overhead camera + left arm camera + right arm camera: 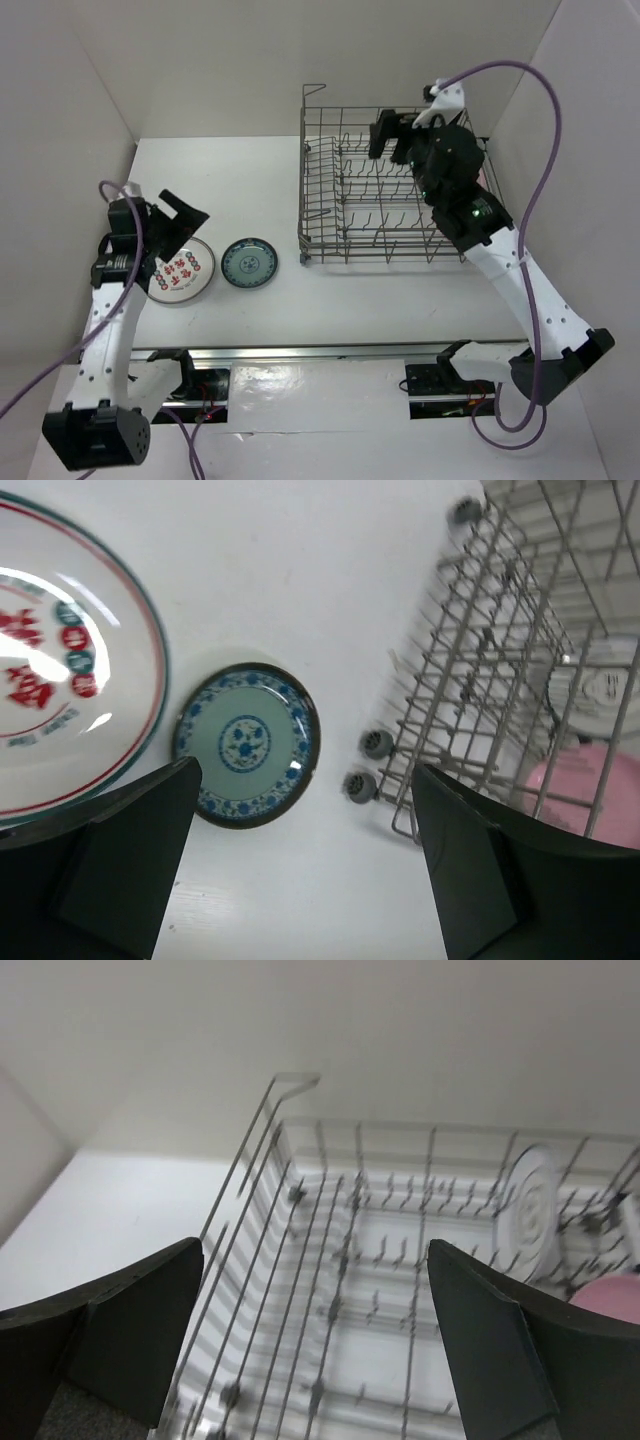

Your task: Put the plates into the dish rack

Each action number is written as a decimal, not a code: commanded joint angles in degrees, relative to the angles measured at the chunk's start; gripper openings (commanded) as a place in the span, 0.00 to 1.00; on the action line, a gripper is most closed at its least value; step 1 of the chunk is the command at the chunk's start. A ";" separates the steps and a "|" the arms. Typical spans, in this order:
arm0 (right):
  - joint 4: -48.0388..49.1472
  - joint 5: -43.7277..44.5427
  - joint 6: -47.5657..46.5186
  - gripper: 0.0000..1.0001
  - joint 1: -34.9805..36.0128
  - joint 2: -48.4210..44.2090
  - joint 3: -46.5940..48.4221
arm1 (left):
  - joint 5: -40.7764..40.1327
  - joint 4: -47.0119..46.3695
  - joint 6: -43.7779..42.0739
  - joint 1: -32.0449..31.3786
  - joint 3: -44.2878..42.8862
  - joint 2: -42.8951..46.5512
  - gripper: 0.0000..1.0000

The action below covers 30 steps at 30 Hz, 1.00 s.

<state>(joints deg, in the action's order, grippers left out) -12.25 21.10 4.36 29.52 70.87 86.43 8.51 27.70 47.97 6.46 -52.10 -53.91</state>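
**2 plates racked, 2 to go**

The dish rack [370, 250] sits far right on the table [330, 310]. Inside it, the white plate w/ dark motif [530, 1205] stands on edge betw. tines, and the pink plate [612, 1298] is just beside it. Upright makes sense: the tines prop them and other slots stay free.

The right claw [315, 1340] hangs over the rack's open middle, jaws spread wide, nothing in them.

The left claw [305, 870] hovers over the table's left side, also wide open and empty, looking down at the 2 remaining plates. The red-patterned plate [190, 268] and the smaller teal plate [250, 262] lie flat, just beside each other. The teal one is on the side nearer the rack, though still apart from it.

Judgement: approx. halfway. The left claw is prob. lined up for a pick, since both flat plates are in its reach. A flat plate gives little to grab, so one finger has to get under the rim. A glazed edge could slip or skid on the table. Free rows of tines are left for both.
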 commanded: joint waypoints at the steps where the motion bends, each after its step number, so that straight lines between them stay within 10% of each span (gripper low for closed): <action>1: -3.92 -2.56 3.99 1.00 5.00 -2.91 -4.95 | -14.03 9.19 8.53 0.48 1.29 8.00 1.00; 9: -3.39 -4.67 4.52 1.00 9.51 -4.34 -8.38 | -25.48 25.11 23.38 0.48 10.42 15.85 0.98; 30: 0.56 -17.94 3.37 1.00 10.03 -7.76 -13.57 | -29.52 10.01 36.50 0.48 28.80 14.72 0.98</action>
<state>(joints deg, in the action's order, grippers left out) -15.40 4.69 8.64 39.03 65.21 73.47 -18.37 43.48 81.93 6.68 -23.40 -38.83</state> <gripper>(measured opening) 0.999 0.980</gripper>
